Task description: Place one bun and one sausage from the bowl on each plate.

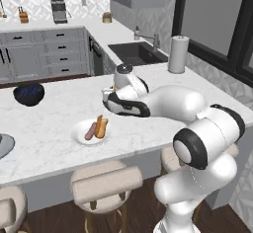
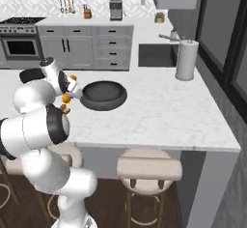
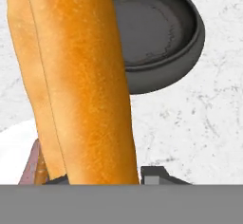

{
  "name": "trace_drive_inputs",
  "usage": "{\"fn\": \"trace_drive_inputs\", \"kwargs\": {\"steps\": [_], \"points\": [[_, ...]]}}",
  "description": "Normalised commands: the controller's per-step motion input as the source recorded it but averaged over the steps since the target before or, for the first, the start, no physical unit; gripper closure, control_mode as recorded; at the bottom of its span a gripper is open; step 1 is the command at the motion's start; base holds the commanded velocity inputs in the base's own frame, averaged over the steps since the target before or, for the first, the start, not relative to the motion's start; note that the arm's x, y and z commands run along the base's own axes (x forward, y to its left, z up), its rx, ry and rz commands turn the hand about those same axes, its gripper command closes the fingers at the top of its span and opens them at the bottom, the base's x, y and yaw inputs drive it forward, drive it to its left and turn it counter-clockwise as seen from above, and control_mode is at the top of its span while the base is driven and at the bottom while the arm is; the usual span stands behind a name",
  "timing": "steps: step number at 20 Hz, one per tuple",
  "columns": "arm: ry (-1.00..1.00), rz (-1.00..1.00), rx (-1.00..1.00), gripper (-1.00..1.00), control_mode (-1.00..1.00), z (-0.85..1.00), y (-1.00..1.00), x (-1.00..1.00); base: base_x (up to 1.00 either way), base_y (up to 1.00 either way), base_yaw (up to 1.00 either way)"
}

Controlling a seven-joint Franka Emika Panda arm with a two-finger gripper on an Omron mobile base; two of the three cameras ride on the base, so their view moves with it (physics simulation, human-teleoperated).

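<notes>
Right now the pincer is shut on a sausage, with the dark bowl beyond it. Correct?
Not quite: the pincer is shut on a bun, not a sausage. The hand view shows the orange-tan roll rising from between the finger tips. The rest holds: the dark bowl sits on the counter beyond it.

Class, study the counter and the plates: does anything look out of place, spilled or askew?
Nothing spilled. The white plate holds a bun and sausage side by side. The gripper is shut on a second bun near the empty bowl.
</notes>
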Motion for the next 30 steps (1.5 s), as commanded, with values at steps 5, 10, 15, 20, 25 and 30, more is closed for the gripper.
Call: {"fn": "trace_drive_inputs", "kwargs": {"steps": [5,10,15,20,25,30], "points": [[0.0,0.0,0.0,1.0,1.0,0.0,0.0,0.0,-0.95,1.0,0.09],[0.0,0.0,0.0,1.0,1.0,0.0,0.0,0.0,-0.1,1.0,-0.01],[0.0,0.0,0.0,1.0,1.0,0.0,0.0,0.0,0.62,0.85,-0.11],[0.0,0.0,0.0,1.0,-1.0,0.0,0.02,0.2,0.73,0.28,-0.03],[0.22,0.03,0.03,1.0,-1.0,-0.22,0.79,0.86,0.0,0.0,0.0],[0.37,0.21,0.06,1.0,-1.0,-0.45,0.95,0.13,0.0,0.0,0.0]]}}
